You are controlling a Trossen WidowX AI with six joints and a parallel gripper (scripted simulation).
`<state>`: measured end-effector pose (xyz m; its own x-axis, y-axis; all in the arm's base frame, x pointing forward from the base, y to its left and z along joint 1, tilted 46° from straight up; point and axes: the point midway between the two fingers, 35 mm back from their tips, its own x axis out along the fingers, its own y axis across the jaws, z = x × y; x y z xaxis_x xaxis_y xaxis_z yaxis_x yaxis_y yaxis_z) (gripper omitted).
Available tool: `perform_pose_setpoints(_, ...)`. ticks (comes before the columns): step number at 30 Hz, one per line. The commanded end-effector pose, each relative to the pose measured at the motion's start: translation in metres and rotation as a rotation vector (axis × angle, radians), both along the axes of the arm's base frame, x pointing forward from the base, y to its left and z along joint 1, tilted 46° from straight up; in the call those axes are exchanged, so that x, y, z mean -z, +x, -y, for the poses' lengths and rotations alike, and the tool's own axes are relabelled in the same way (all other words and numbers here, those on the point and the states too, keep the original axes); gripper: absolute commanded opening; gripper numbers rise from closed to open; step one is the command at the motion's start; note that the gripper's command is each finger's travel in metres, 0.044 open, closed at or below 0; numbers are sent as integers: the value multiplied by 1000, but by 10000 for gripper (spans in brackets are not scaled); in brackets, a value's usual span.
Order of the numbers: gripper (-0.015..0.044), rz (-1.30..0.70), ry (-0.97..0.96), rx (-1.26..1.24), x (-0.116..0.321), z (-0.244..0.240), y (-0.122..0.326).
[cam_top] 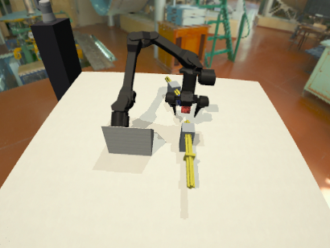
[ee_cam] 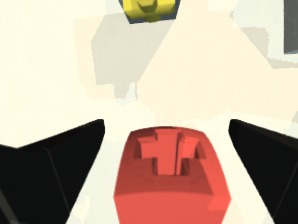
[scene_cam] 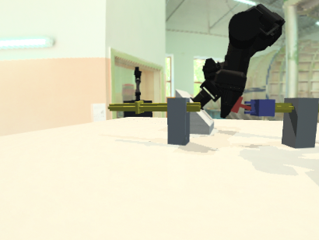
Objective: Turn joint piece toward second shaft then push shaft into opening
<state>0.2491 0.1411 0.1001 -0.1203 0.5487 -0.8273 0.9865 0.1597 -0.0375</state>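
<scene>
The red joint piece (cam_top: 185, 109) (scene_cam: 236, 105) (ee_cam: 170, 202) sits between the fingers of my gripper (cam_top: 185, 115) (scene_cam: 224, 116) (ee_cam: 165, 125), which is open with a gap on each side. In the wrist view its cross-shaped opening shows. It looks tilted in the exterior view, where a finger partly hides it. It is hinged to a blue yoke (scene_cam: 262, 107) on the first yellow shaft (cam_top: 167, 80) (scene_cam: 284, 107), fixed to the far block (cam_top: 174, 86) (scene_cam: 305, 125). The second yellow shaft (cam_top: 190, 173) (scene_cam: 152, 107) (ee_cam: 150, 9) runs through the near block (cam_top: 183, 141) (scene_cam: 178, 122); its end is apart from the joint piece.
A collar (cam_top: 189, 156) (scene_cam: 138, 107) sits on the second shaft, on the side of the near block away from the joint piece. A grey slanted panel (cam_top: 129, 141) (scene_cam: 202, 122) stands beside the arm's base. A tall black pillar (cam_top: 56, 52) stands beyond the white table (cam_top: 121, 209).
</scene>
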Motion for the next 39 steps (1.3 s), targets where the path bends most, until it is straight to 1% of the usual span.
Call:
perform_pose_setpoints(1, 361, -1, 5, 4, 1, -1, 0)
perform_pose_setpoints(8, 182, -1, 5, 4, 1, -1, 0)
perform_pose_setpoints(39, 182, -1, 5, 4, 1, -1, 0)
